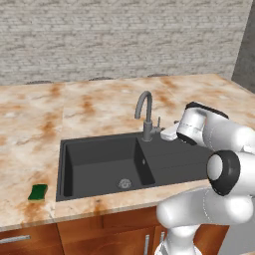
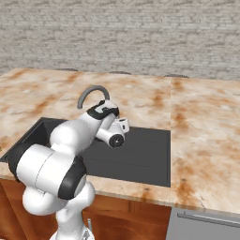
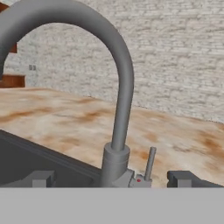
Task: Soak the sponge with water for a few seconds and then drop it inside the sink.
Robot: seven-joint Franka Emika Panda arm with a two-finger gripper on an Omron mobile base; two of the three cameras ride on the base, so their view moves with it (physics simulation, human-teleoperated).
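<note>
The green sponge [image 1: 38, 191] lies flat on the marble counter, just left of the sink's front left corner and far from my hand. The dark sink [image 1: 102, 158] has a deep basin with a round drain [image 1: 124, 183] and a flat drainboard [image 2: 140, 157] on its right. My gripper [image 1: 163, 131] hovers over the drainboard, right beside the grey curved faucet [image 1: 145, 113]. It is open with nothing in it. In the hand view the faucet's base [image 3: 114, 162] and its small lever [image 3: 150, 162] stand between my fingertips [image 3: 41, 178]. No water runs from the spout.
The marble counter [image 1: 74, 109] stretches around the sink to a grey brick wall [image 1: 124, 35] behind. Wooden cabinet fronts [image 1: 109, 234] lie below the counter edge. My own white arm [image 2: 61, 159] rises over the front of the sink.
</note>
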